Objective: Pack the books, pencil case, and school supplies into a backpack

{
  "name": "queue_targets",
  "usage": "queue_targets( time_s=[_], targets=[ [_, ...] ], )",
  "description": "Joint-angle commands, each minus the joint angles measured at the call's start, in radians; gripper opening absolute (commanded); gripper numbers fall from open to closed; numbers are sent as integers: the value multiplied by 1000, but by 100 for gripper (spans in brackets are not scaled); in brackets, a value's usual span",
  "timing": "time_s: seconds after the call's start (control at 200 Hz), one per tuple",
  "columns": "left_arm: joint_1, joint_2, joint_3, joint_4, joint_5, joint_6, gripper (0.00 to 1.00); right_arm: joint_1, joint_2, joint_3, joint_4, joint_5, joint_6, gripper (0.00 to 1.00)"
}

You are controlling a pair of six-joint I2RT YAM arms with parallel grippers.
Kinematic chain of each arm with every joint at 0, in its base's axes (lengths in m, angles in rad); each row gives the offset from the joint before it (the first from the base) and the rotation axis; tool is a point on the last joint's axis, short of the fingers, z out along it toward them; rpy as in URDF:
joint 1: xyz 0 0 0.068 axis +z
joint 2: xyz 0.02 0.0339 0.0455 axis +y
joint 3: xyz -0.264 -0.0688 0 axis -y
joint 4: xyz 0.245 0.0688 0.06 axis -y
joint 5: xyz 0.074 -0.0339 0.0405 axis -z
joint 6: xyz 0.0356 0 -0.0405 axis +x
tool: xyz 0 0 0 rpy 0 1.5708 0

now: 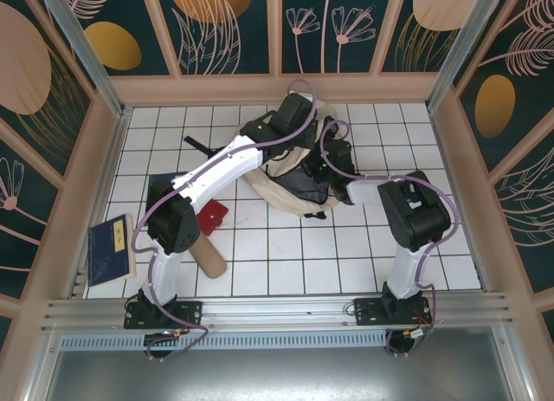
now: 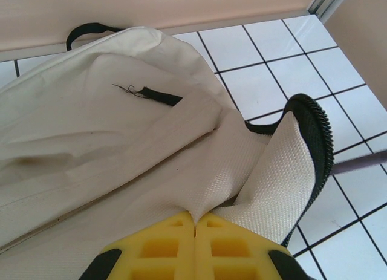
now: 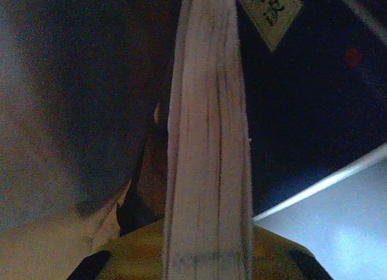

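Right wrist view, item 1: book [image 3: 208, 141], navy cover with a yellow label, clamped edge-on in my right hand [image 3: 208, 253], jaws narrow on its thickness, page edge toward the camera. Location: at or inside the dark mouth of the backpack [image 1: 281, 202]; how deep I cannot tell. Its long axis runs straight out from my fingers, far end pointing into the bag. Left wrist view, item 2: my left hand [image 2: 195, 222], closed on a fold of the backpack's zipper-edged flap, holding the mouth up. Hazards, as I judge them: the leading corner may snag the lining or rim and pivot the thin book in my grip; the pinched fabric may slip and the opening collapse. The 2nd book [image 1: 111, 249] lies on the table [image 1: 286, 254], far left.
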Motion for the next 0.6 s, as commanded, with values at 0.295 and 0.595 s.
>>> queue_targets(
  time_s=[0.295,0.595],
  targets=[
    [-3,-76,-15,6,-21,-14,0,2,214,235,39,179,56,0],
    [-2,-68,-16,-2,-45,-25,0,-14,92,171,-64,74,45,47]
  ],
)
